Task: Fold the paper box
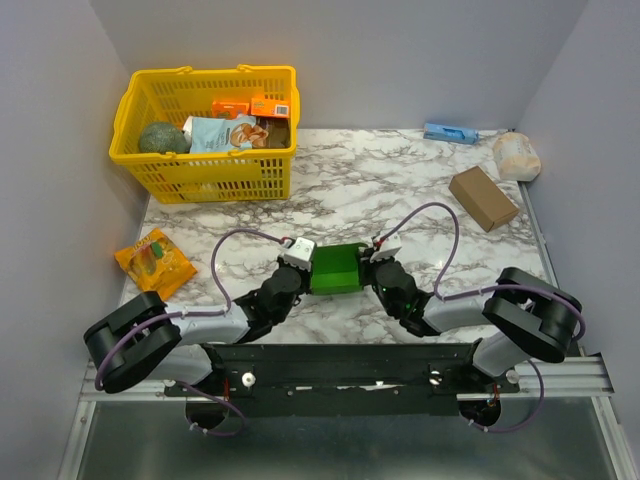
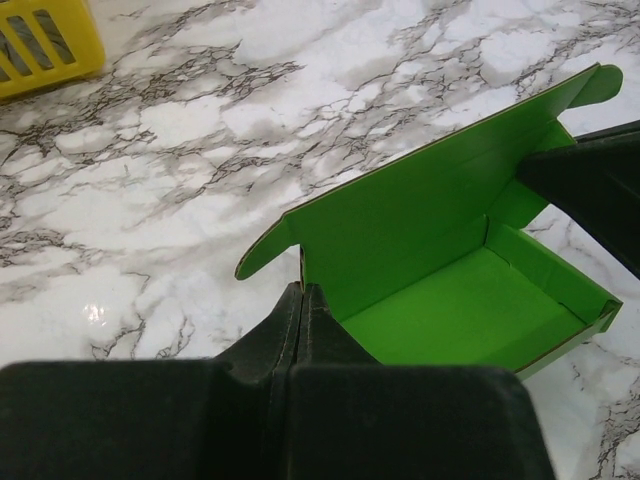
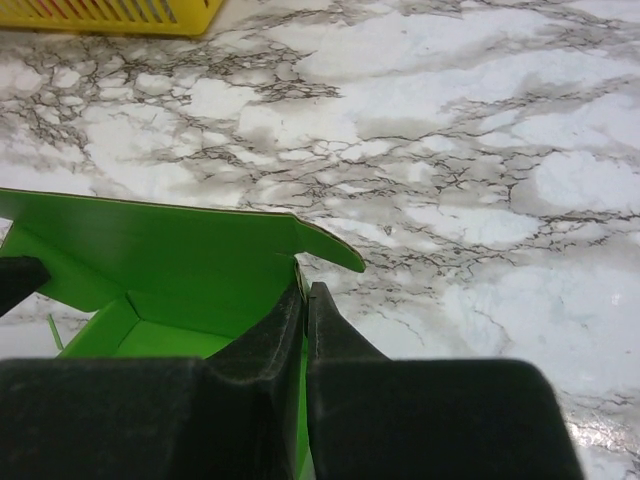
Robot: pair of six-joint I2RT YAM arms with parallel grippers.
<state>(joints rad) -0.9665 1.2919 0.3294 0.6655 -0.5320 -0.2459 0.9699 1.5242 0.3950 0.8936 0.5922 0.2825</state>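
The white marble-patterned desk [image 1: 400,190] carries a yellow plastic basket [image 1: 220,175] at the upper left of the overhead view. At lower centre sits the bright green, thin-card paper box [image 1: 335,268], open-topped, with its back panel upright. The left pincer [image 2: 302,298] is clamped on the wall edge at frame left. The right pincer [image 3: 305,295] nips the opposite wall, jaws nearly together. The card looks light, springy and easily creased, so it is probably best held at wall edges near the folds.

Most of the yellow basket [image 3: 110,12] and part of the paper box [image 3: 170,260] off-frame
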